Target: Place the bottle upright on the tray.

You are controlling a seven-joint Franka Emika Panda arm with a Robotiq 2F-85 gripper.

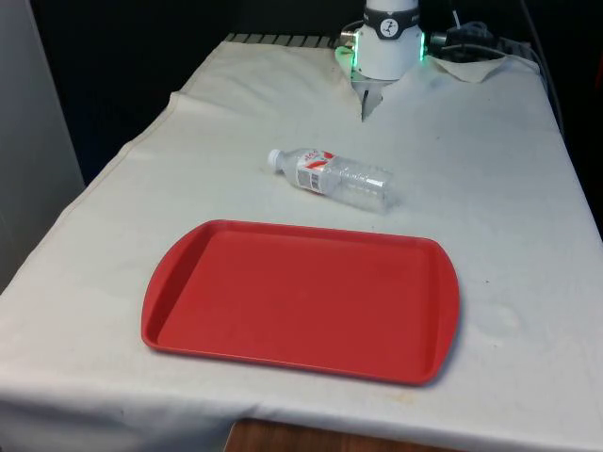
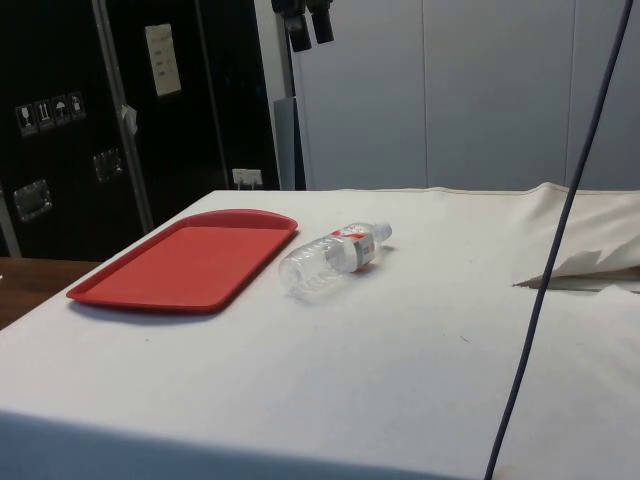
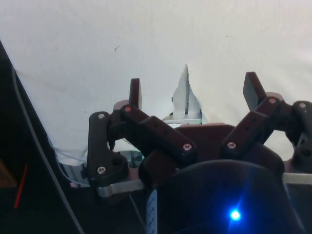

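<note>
A clear plastic bottle [image 1: 331, 178] with a white cap and a red-and-white label lies on its side on the white cloth, just beyond the far edge of the red tray [image 1: 301, 299]. In the side view the bottle [image 2: 331, 260] rests beside the tray [image 2: 185, 262], cap pointing away from it. My gripper [image 2: 309, 24] hangs high above the table, well clear of both. In the wrist view the gripper [image 3: 194, 88] is open, with nothing between its fingers [image 3: 135, 92] and only the white cloth below.
The robot base [image 1: 388, 42] stands at the far end of the table, where the cloth is slit and wrinkled. A dark cable [image 2: 545, 270] runs across the side view. The cloth drops off at the table's edges.
</note>
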